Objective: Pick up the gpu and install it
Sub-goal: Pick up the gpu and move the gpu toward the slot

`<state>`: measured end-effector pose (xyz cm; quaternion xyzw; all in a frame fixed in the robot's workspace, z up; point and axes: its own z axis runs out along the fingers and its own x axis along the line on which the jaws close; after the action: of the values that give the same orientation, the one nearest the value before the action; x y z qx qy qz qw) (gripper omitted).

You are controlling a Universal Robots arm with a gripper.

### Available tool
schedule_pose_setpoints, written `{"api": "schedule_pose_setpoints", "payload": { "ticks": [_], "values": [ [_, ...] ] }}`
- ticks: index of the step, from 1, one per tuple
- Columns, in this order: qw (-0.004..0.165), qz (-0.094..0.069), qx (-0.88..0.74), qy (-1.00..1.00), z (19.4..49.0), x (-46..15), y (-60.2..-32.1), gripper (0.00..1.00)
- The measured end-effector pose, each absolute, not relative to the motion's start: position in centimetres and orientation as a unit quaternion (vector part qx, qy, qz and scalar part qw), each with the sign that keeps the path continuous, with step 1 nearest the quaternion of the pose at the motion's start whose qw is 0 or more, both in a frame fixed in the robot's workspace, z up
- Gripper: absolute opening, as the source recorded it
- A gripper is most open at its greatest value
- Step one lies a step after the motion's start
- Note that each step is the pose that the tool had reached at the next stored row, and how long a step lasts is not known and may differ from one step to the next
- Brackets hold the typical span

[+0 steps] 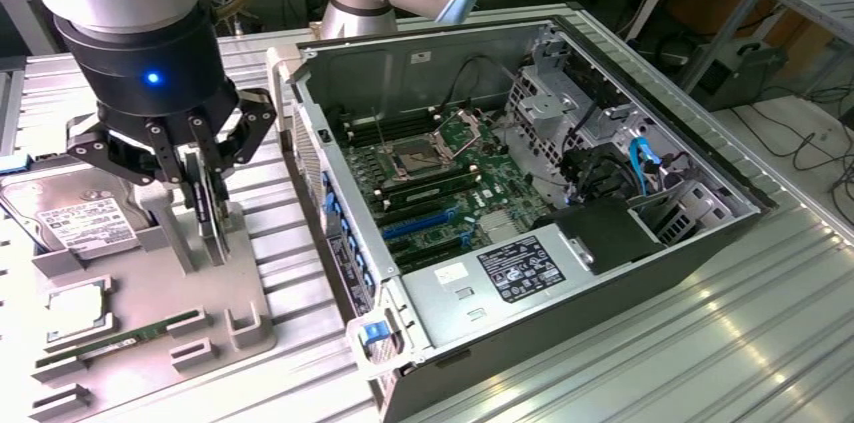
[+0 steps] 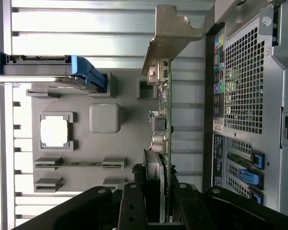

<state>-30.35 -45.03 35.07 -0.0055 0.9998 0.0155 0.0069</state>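
Gripper [image 1: 198, 175] was clamped on the gpu [image 1: 214, 228], which was held edge-on in the air above the grey holder tray [image 1: 160, 318] beside the open computer case [image 1: 534, 193], so lifting was done but installing was not yet done.

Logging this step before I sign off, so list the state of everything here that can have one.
Flat green gpu card with silver end bracket: upright on edge, held above the grey plastic tray, not installed.
Gripper: shut on the gpu.
Grey metal computer case: side open, motherboard exposed.
Silver hard drive with white label: resting in the tray.
Narrow green RAM stick: lying in its tray slot.
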Motion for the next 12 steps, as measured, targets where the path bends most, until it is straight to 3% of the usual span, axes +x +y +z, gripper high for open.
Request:
{"api": "schedule_pose_setpoints", "payload": {
  "ticks": [12],
  "values": [
    [0.006,0.016,-0.006,1.0,36.4,-30.3,-45.0,0.28]
  ]
}}
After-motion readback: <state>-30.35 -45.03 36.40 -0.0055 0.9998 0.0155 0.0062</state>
